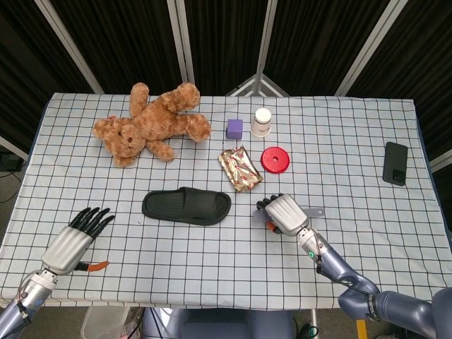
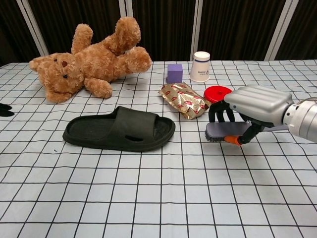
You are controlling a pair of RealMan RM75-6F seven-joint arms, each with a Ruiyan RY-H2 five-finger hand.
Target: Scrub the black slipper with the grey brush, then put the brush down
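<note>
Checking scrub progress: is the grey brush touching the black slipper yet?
No, the grey brush, held by the right hand, sits apart from the black slipper.

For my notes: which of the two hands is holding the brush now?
The right hand grips the grey brush, just off the cloth. The left hand, near the table's front left corner, holds nothing, fingers apart.

Head looks down; chest looks level, nearer
</note>
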